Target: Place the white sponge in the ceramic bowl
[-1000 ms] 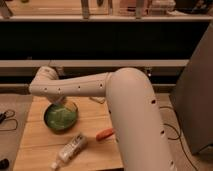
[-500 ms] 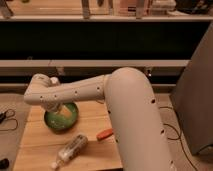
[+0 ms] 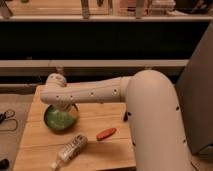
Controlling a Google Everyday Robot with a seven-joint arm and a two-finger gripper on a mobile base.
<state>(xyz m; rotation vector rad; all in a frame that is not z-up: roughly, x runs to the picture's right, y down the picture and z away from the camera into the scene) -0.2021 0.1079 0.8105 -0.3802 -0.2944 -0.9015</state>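
Observation:
The ceramic bowl (image 3: 59,119), green inside with a dark rim, sits on the left part of a small wooden table (image 3: 102,112). My white arm reaches in from the right. Its gripper (image 3: 61,103) hangs at the arm's left end, directly over the bowl's far rim and close above it. The arm's end covers the gripper, so what it holds is hidden. The white sponge is not in view: it shows neither on the table nor in the visible part of the bowl.
A white tube (image 3: 70,149) lies near the table's front left edge. A small orange-red object (image 3: 106,133) lies right of it. Dark cables (image 3: 6,119) lie on the floor to the left. A long dark counter runs behind the table. A grey panel (image 3: 197,95) stands at the right.
The arm's end stayed over the bowl and shifted only a little. The bowl, the tube and the orange-red object have not moved.

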